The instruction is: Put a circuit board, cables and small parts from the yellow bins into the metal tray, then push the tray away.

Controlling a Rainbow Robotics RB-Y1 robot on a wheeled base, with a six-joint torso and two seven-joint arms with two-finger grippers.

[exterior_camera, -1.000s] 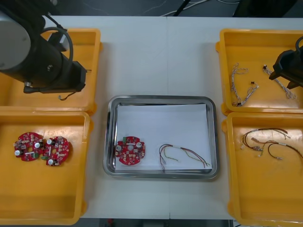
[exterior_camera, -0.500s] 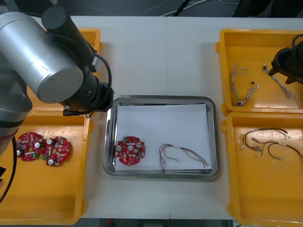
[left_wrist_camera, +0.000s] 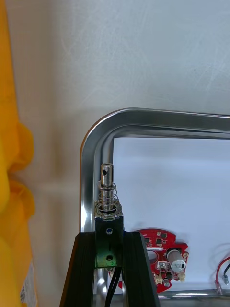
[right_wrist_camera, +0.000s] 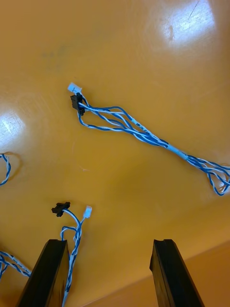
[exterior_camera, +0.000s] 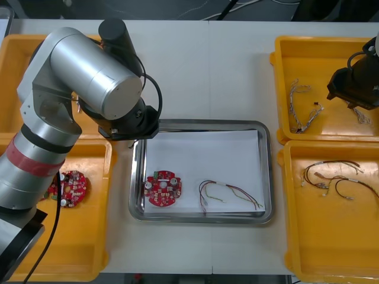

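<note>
The left gripper (left_wrist_camera: 109,238) clamps a small metal part (left_wrist_camera: 107,192) over the eleven o'clock corner of the metal tray (left_wrist_camera: 158,116). Its white floor lies toward four o'clock. The right gripper (right_wrist_camera: 109,245) hangs open above a blue and white cable (right_wrist_camera: 129,125).

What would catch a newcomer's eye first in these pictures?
The big silver left arm looms over the metal tray's far left corner, the left tool shut on a small metal part. The right tool hangs open above blue and white cables in the far right yellow bin.
</note>
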